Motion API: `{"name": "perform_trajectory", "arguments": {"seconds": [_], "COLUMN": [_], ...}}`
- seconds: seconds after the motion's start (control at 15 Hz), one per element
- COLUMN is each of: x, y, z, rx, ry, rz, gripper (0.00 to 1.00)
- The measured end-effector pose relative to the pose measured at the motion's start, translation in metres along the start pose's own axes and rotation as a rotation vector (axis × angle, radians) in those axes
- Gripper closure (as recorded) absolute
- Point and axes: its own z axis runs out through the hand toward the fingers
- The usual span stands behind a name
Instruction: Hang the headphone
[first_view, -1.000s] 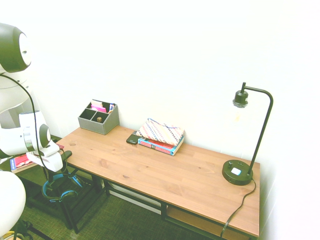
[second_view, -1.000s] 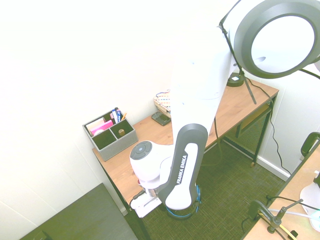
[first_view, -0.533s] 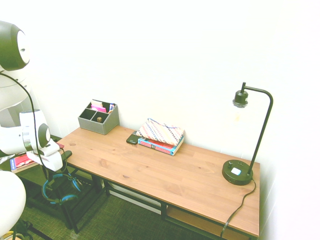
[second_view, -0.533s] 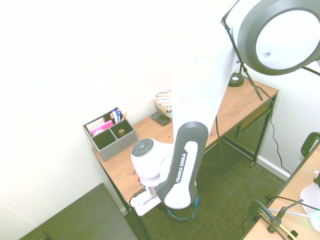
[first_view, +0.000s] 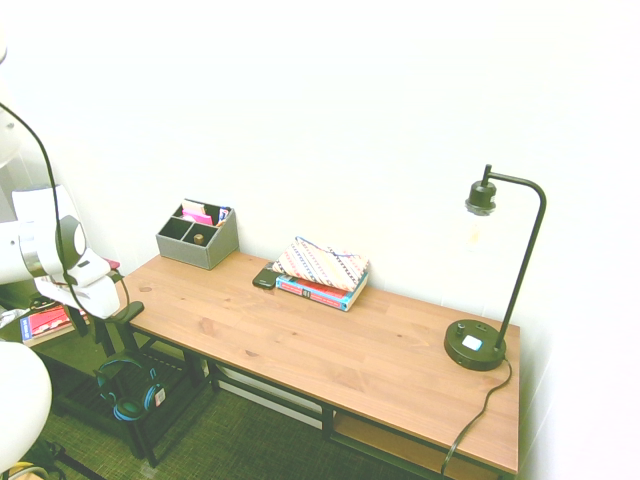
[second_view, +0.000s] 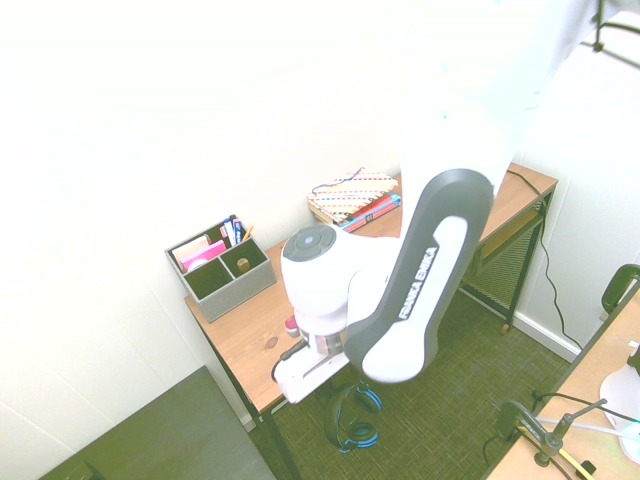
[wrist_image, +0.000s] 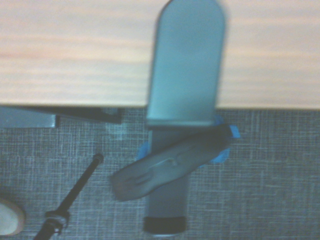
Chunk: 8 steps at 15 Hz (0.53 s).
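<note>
The headphone (second_view: 336, 413), probably light and springy, is best gripped mid-headband; whether the jaws are parted cannot be told.

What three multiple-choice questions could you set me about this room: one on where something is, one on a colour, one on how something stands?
1. Where are the headphones?
A. On top of the books
B. Inside the desk organizer
C. Below the desktop's level, at one end

2. What colour is the headphones' bright trim?
A. Blue
B. Red
C. Yellow

3. How does the desk lamp stand?
A. Tipped on its side
B. Upright
C. Upside down

Right letters:
1. C: both outside views show them lower than the desktop, and the wrist view shows them at the hanger that sticks out past its edge.
2. A: blue shows on the ear cups.
3. B: its round base is down, its pole rises above it.
</note>
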Motion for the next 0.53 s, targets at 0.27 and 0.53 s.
{"name": "perform_trajectory", "arguments": {"seconds": [0.27, 0.53], "x": [0.105, 0.201], "y": [0.042, 0.113], "z": [-0.076, -0.17], "rx": [0.043, 0.02], "ry": [0.042, 0.049], "rz": [0.014, 0.04], "gripper": [0.0, 0.0]}}
